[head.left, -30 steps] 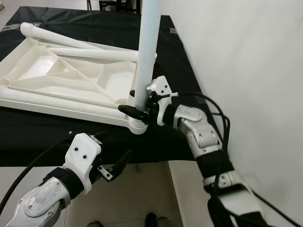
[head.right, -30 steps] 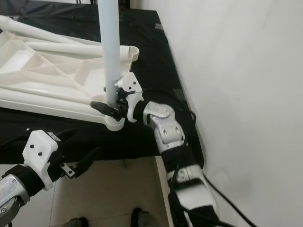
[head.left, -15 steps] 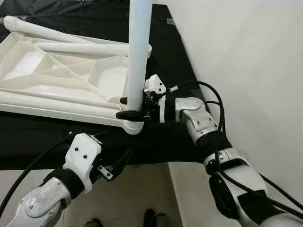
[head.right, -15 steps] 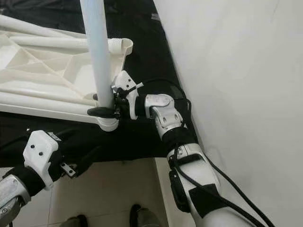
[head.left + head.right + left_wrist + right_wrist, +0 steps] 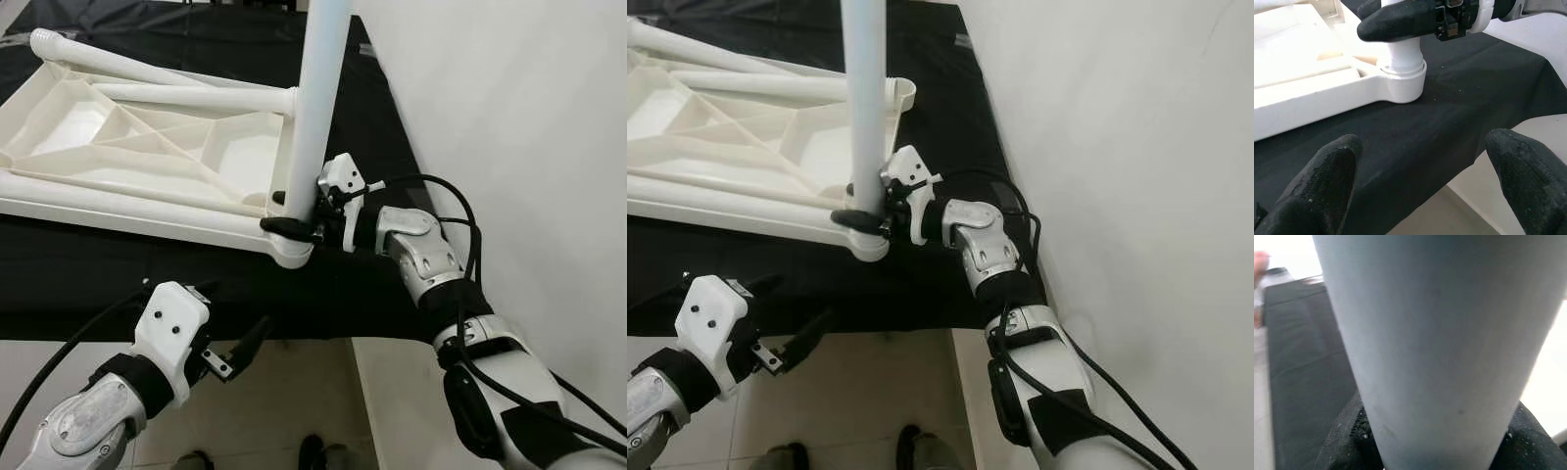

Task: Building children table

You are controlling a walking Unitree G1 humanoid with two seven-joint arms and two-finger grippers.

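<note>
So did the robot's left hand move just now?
No. The left gripper hangs below the black table edge, open, same spot against it as before.

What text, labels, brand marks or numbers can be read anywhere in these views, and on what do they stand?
None can be read: the upside-down white tabletop, the upright table leg gripped by the right gripper, the black cloth, the left gripper and the wall carry no legible text or marks.
</note>
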